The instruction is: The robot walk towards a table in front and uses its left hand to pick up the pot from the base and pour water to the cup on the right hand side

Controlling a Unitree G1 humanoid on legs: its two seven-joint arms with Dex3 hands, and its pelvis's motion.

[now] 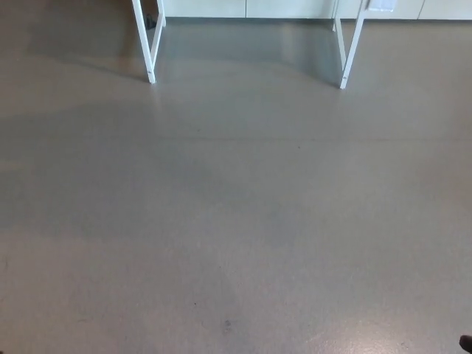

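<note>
Only a dark sliver (466, 343) shows at five o'clock, at the frame's edge; whether it belongs to a hand cannot be told. Grey floor (236, 221) spreads outward to white table legs (150, 44) at twelve o'clock; pot and cup are out of view.

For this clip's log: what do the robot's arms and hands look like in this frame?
Nothing to describe: neither arm nor hand shows clearly in the head view. A small dark shape sits at the bottom right edge, too cut off to identify. The rest is grey floor and the white table legs at the top.
</note>
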